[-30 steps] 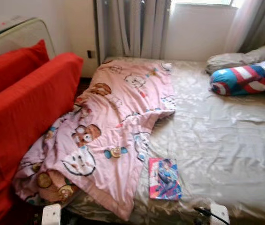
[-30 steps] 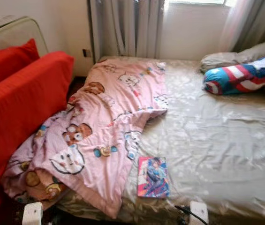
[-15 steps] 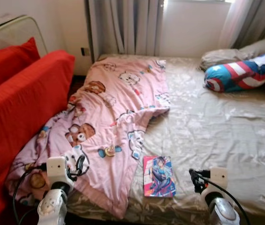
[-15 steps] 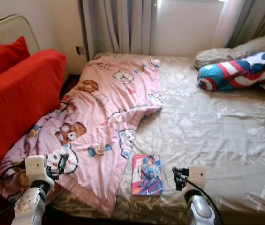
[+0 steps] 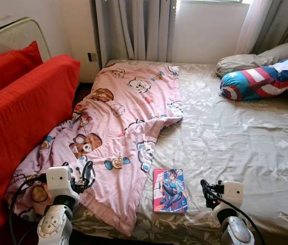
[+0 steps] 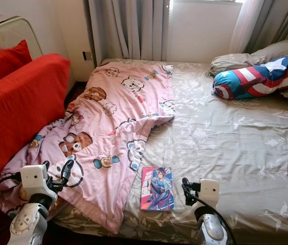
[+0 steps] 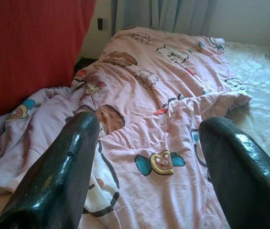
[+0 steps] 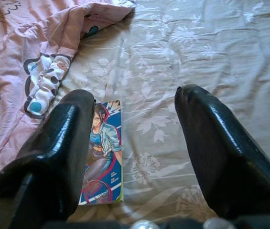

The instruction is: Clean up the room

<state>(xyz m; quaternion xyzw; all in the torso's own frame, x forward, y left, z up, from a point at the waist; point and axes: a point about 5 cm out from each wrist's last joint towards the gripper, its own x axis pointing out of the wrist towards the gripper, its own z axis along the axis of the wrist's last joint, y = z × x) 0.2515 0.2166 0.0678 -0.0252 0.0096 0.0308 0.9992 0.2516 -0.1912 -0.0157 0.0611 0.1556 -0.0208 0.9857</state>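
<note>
Both pincers agape, left pincer (image 5: 85,172) over pink blanket (image 5: 128,117), right pincer (image 5: 205,190) beside book (image 8: 101,157) (cover art clearest from right wrist).

We see daylight from window (image 5: 212,2) behind curtains (image 5: 133,28); glare up top, sheen on bed sheet (image 5: 235,138). Head views sharp. Wrist fingers (image 7: 53,176) blurred, glossy.

Silver arms, white wrist boxes, black cables, glossy black fingers (image 7: 63,176).

1. Bed (image 5: 245,138), covered in a beige floral sheet.
2. Pink quilt (image 5: 123,132) lies left of the book.
3. Book (image 5: 169,190) lies flat at the near edge.
4. Striped bolster (image 5: 263,79) and grey pillow (image 5: 256,58) lie far right of the book.
</note>
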